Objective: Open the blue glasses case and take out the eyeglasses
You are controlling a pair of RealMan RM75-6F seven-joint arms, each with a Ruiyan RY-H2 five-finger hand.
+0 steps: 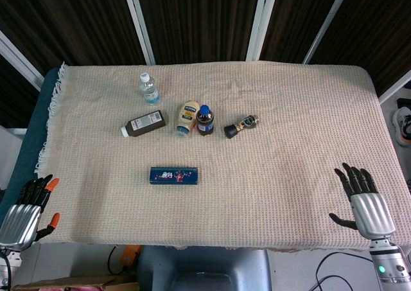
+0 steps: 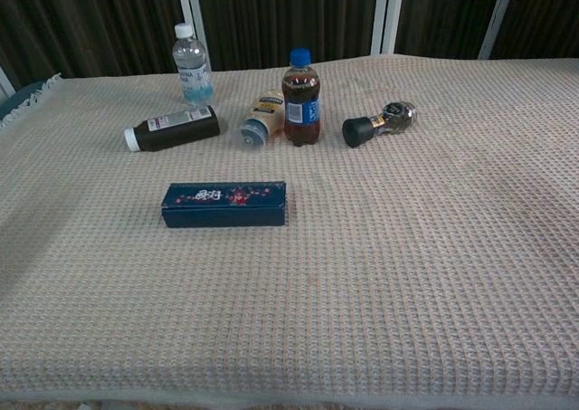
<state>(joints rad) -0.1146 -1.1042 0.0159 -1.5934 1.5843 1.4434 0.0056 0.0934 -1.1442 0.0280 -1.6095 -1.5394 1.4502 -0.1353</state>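
The blue glasses case (image 1: 173,175) lies closed on the cream cloth, a flower print on its lid; the chest view shows the case (image 2: 225,204) left of centre. No eyeglasses show. My left hand (image 1: 26,211) hangs off the table's near left corner, fingers spread with orange tips, holding nothing, far left of the case. My right hand (image 1: 364,200) hovers near the front right edge, fingers spread and empty, far right of the case. Neither hand appears in the chest view.
Behind the case stands a row of bottles: a clear water bottle (image 1: 149,88), a dark bottle lying down (image 1: 143,124), a mayonnaise bottle lying down (image 1: 187,116), an upright blue-capped bottle (image 1: 205,119) and a small dark bottle on its side (image 1: 241,126).
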